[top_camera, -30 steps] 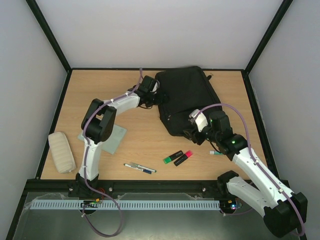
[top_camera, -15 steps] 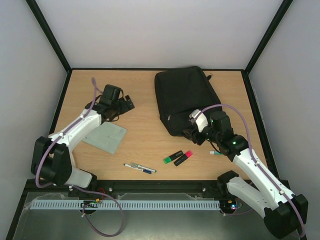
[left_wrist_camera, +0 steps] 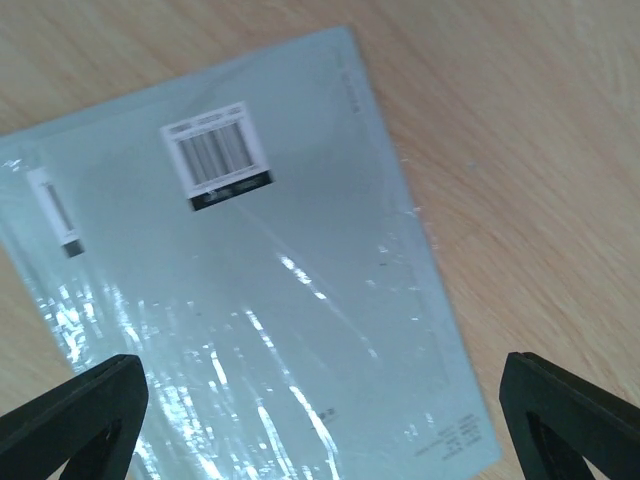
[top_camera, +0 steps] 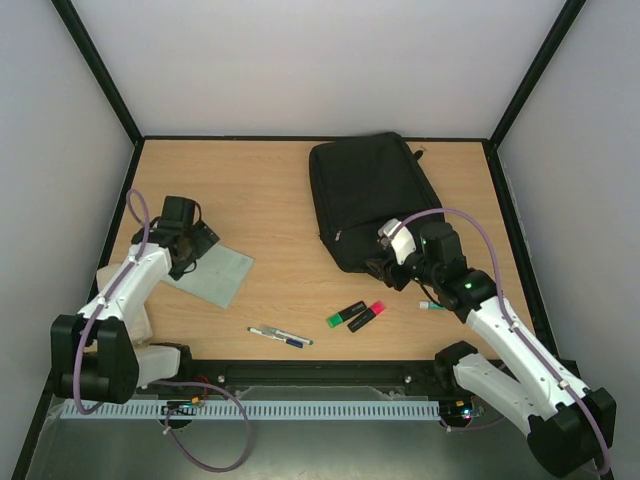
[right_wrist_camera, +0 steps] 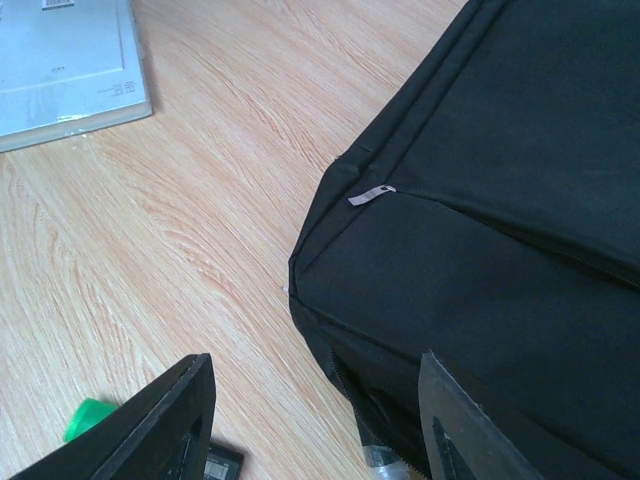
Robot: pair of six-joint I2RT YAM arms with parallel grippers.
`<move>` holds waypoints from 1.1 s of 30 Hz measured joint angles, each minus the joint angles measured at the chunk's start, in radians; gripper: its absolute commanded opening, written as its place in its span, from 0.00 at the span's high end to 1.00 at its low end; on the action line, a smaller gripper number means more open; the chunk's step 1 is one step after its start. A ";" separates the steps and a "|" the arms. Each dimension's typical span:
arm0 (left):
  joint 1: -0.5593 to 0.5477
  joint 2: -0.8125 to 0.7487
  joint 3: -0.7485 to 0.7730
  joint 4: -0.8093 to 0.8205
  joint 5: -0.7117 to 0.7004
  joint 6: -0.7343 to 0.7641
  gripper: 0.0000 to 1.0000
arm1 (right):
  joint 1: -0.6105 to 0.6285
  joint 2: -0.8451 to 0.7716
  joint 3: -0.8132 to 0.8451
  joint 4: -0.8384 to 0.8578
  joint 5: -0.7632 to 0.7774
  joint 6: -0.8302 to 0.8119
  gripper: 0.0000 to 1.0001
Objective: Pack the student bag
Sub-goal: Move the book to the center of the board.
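Student bag (top_camera: 370,200) lies flat on the table (top_camera: 270,190), and its near corner sits right at my right gripper (top_camera: 385,262). In the right wrist view that black corner pokes into the gap of the right gripper (right_wrist_camera: 315,360). The jaws stand partly apart and clamp nothing. One finger is clear of the fabric, over bare wood. The other overlaps the bag's edge, and I cannot tell whether it touches. Just beyond my fingertips a small silver zipper pull (right_wrist_camera: 372,194) lies on the bag's top seam.

My left gripper (top_camera: 190,250) is well apart from the bag, over on the other side of the table. It hangs with its jaws spread wide and nothing between them. Directly beneath the left gripper (left_wrist_camera: 320,370) lies a flat grey-green wrapped booklet (left_wrist_camera: 250,300), glossy with glare. Its barcode label (left_wrist_camera: 215,160) is ahead of my fingertips.

Between my two grippers, closer to my right one, a green highlighter (top_camera: 346,313) and a pink highlighter (top_camera: 367,315) rest side by side. A pen (top_camera: 280,337) lies just beside them, on the side toward my left gripper.
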 measured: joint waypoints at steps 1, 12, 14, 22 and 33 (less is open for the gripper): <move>0.010 0.000 -0.003 -0.006 0.000 -0.002 0.00 | 0.000 0.002 0.000 0.000 -0.001 0.000 0.44; 0.095 0.064 -0.152 0.015 0.065 -0.014 0.01 | 0.000 0.019 0.000 0.000 -0.004 0.000 0.43; 0.100 0.097 -0.161 0.045 0.080 -0.013 0.01 | 0.000 0.019 0.000 0.000 -0.004 0.000 0.43; 0.104 0.196 -0.130 0.174 0.131 0.045 0.02 | 0.000 0.047 0.002 -0.003 -0.037 0.023 0.44; 0.019 0.403 0.033 0.330 0.103 0.138 0.04 | 0.019 0.504 0.309 -0.070 -0.193 0.099 0.47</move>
